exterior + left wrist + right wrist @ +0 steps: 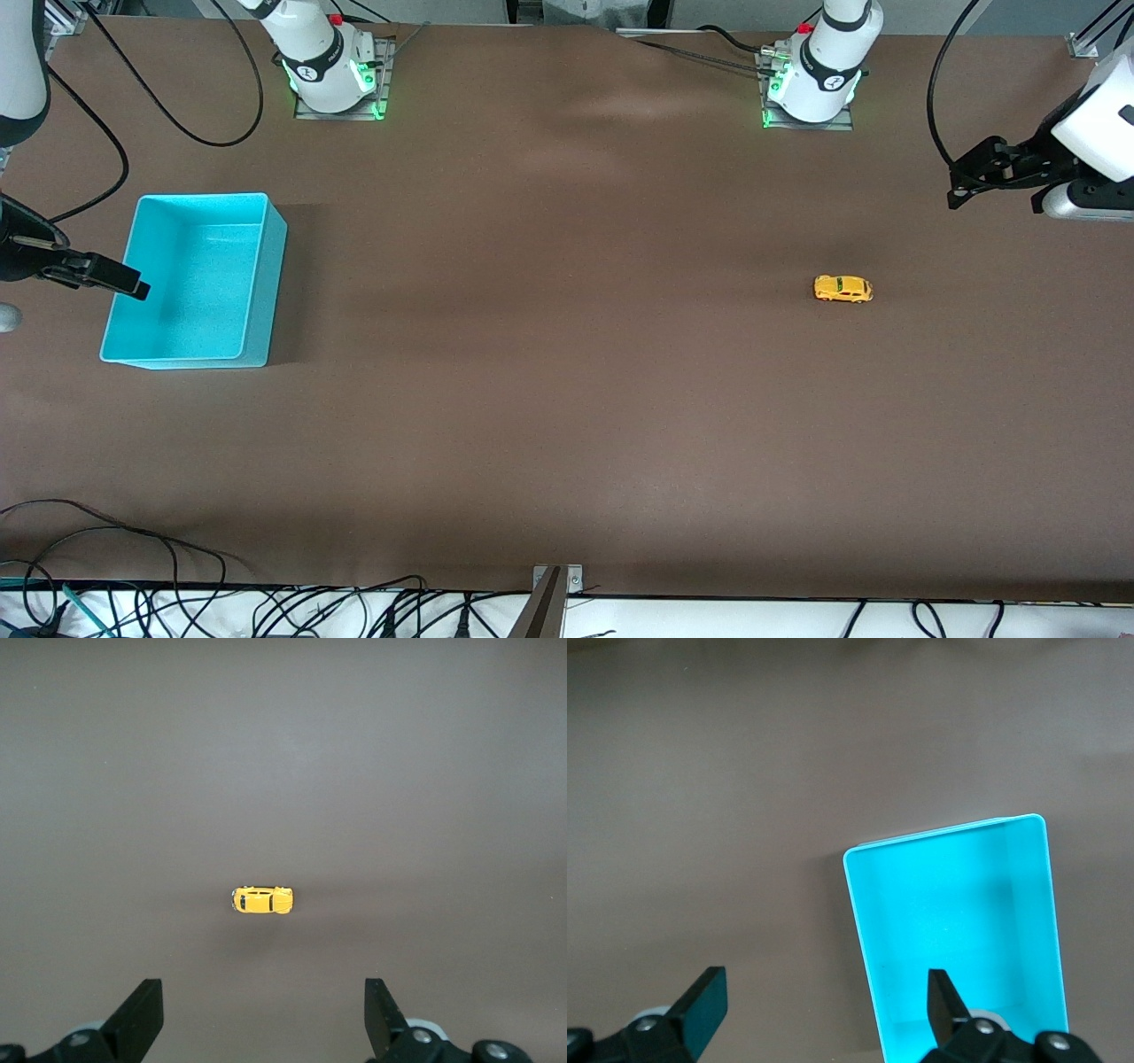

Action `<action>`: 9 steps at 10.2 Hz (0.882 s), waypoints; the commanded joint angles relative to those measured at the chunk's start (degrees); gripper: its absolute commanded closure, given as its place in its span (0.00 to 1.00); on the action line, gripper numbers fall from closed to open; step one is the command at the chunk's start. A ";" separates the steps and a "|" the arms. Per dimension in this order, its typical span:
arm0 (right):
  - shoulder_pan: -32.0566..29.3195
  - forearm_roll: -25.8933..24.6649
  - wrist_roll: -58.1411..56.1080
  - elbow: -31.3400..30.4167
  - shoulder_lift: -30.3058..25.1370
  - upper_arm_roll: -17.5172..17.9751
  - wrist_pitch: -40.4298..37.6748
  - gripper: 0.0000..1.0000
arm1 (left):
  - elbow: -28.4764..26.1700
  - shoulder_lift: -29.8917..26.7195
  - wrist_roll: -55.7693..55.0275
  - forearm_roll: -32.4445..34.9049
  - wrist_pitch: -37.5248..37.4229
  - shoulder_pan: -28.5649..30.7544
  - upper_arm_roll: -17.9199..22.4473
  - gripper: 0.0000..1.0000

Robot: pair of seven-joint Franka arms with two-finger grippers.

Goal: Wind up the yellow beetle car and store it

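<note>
- The left claw hangs wide open and empty in the air, over bare counter at the left arm's end, up toward the row of bases. In the left wrist view its two dark fingers stand far apart with nothing between them.
- The yellow toy car sits on its wheels on the counter, well apart from that claw and nearer to the front camera than the left arm's base. In the left wrist view the car lies roughly in line with the gap between the fingers, its length running across that gap.
- The right claw is also spread open and holds nothing. It hovers over the edge of the turquoise bin at the right arm's end of the counter, and this arm appears to be waiting. The right wrist view shows the bin empty.
- The car and the bin are well apart, at the two ends of the counter.
- Risks, as I judge them:
  - The car is tiny and rounded, so a pinch that lands off centre could squirt it out sideways.
  - It stands on free wheels, so a finger that touches first on one side may roll it away.
  - Winding probably needs the wheels dragged along the counter; too light a press would skid them, too heavy could tip the car.
  - Once wound, a loose release might send it driving off.
  - The carry to the bin is long; a weak hold could drop it.
</note>
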 commanded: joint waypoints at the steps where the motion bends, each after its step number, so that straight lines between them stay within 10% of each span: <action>1: -0.19 0.96 0.76 1.05 -0.06 0.30 -1.13 0.00 | -1.13 -0.99 -0.22 -1.76 -0.43 1.43 -0.02 0.00; 9: -0.19 0.96 0.24 0.96 0.21 0.12 -1.13 0.00 | -0.96 -0.81 -0.22 -1.76 -0.96 1.44 -0.11 0.00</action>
